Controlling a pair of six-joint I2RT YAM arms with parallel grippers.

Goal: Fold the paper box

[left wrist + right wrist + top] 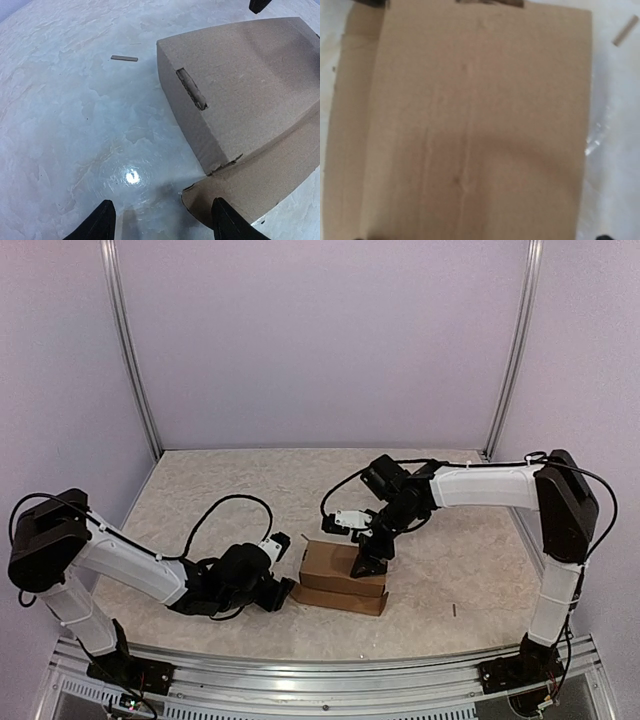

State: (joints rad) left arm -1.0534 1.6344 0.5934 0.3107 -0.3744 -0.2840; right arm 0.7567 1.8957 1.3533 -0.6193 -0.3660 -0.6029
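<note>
Closest to the lens in the left wrist view, the left gripper [162, 225] is seen with its two black fingertips [102, 222] spread wide and nothing caught between them, just pale table [60, 125] with a bit of glare on it and the end of a cardboard flap. One tip is parked right beside a flat flap of the paper box [240, 100]; whether it's touching can't be told. The box itself is found about mid-table, between the two arms. It's folded up into a low closed block, with a slot cut in the side wall facing the left gripper and that flap laid flat along the near side. The right gripper [368, 562] is held over the right end of the box top. In its own wrist view almost everything is filled by brown cardboard, and only dark specks of fingertip are spotted at the far bottom corners, so its jaws are taken as spread wide, nothing grasped. A small scrap of cardboard [124, 58] is seen on the table, apart from the box.
</note>
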